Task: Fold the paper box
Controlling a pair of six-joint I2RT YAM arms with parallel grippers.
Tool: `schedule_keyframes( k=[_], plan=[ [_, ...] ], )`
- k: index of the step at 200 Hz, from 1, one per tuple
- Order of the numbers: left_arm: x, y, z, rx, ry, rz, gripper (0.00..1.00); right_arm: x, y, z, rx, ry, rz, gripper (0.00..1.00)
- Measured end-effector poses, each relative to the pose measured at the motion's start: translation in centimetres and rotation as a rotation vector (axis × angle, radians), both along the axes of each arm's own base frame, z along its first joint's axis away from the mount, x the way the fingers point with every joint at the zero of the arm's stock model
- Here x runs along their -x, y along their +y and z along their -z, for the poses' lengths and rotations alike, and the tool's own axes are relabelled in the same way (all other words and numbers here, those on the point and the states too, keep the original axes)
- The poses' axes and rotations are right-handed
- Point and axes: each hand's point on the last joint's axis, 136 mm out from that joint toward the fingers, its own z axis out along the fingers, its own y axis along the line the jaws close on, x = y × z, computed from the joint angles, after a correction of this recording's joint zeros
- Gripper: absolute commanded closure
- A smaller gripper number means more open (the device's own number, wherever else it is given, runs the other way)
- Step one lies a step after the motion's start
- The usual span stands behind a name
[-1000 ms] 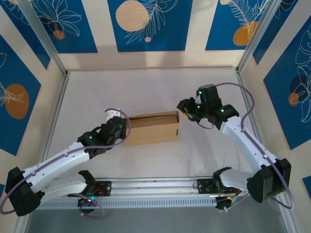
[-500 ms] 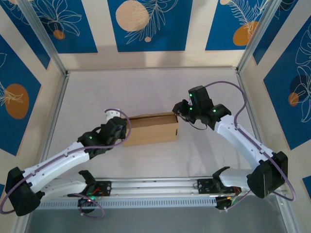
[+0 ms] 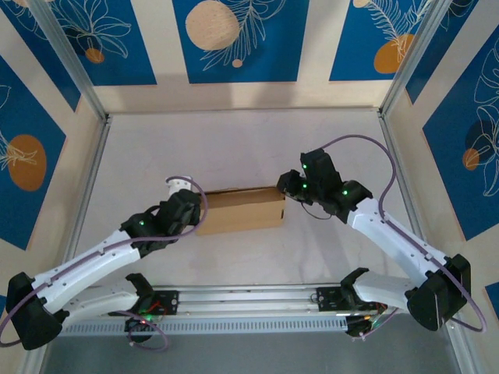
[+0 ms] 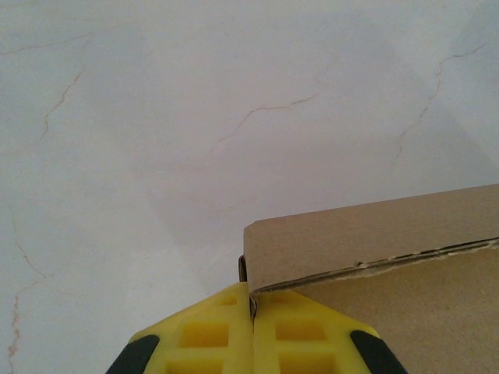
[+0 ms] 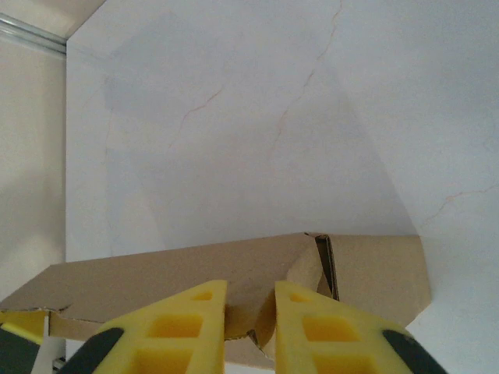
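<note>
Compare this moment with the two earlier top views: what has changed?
The right gripper moved down and left onto the paper box's right end, its jaws narrowing around a cardboard edge. The left gripper stayed shut at the left end; the box barely moved.

paper box (image 3: 240, 210) mid-table (arms flanking both ends), open tabletop (image 3: 234, 144) behind

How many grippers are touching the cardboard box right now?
2. The left gripper is shut on the left end of the paper box. The right gripper is at its right end, with a cardboard flap between its fingers.
</note>
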Motion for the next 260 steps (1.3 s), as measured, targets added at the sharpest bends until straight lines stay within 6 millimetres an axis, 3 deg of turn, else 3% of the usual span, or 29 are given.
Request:
schedule_keyframes(
  k=[112,185,232,260],
  plan=[
    [0.0,-0.1,0.0,0.0,0.0,0.006,1.0,-0.3,-1.1,-0.6,0.242,-0.099,-0.154,0.61],
    [0.0,-0.1,0.0,0.0,0.0,0.006,1.0,2.3,-0.1,-2.3,0.231,-0.199,-0.343,0.54],
    [0.0,-0.1,0.0,0.0,0.0,0.006,1.0,3.3,-0.1,-0.7,0.242,-0.176,-0.382,0.54],
    [0.0,-0.1,0.0,0.0,0.0,0.006,1.0,3.7,-0.2,0.4,0.255,-0.154,-0.392,0.61]
  ],
)
